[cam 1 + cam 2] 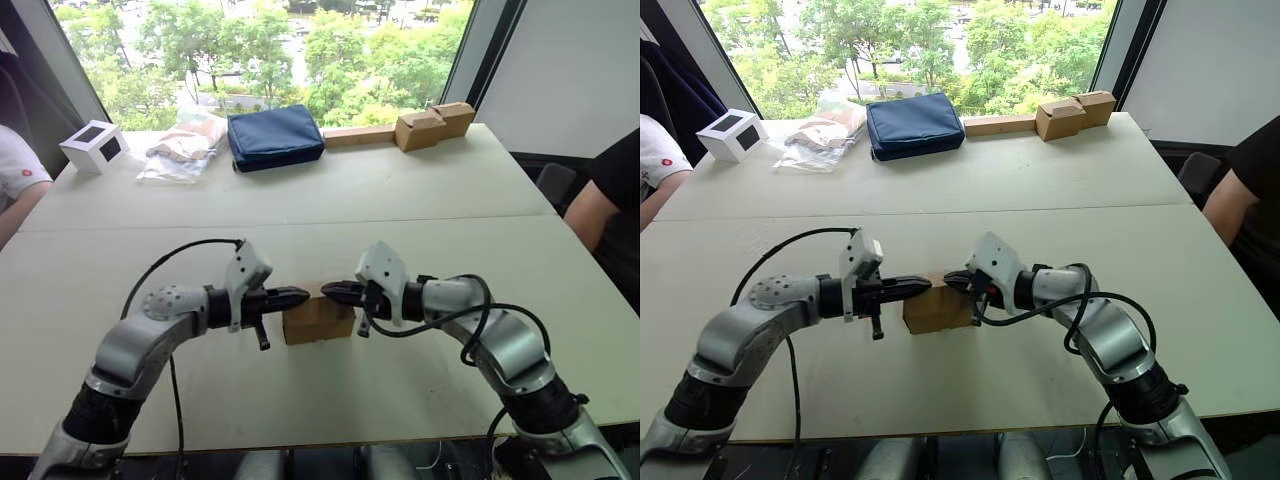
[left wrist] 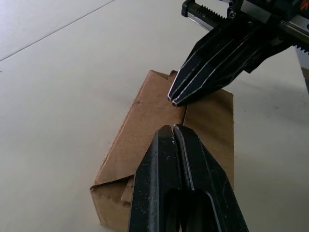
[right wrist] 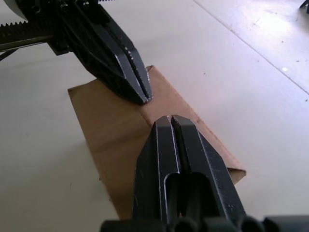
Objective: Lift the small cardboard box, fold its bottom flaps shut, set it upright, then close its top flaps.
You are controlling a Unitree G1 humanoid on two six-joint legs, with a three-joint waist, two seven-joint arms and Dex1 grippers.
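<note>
On the near table [image 1: 420,230] sits the box [image 1: 318,322]; above its top flaps, left gripper [image 1: 303,295] and right gripper [image 1: 327,290] meet tip to tip, both closed, gripping nothing.
</note>
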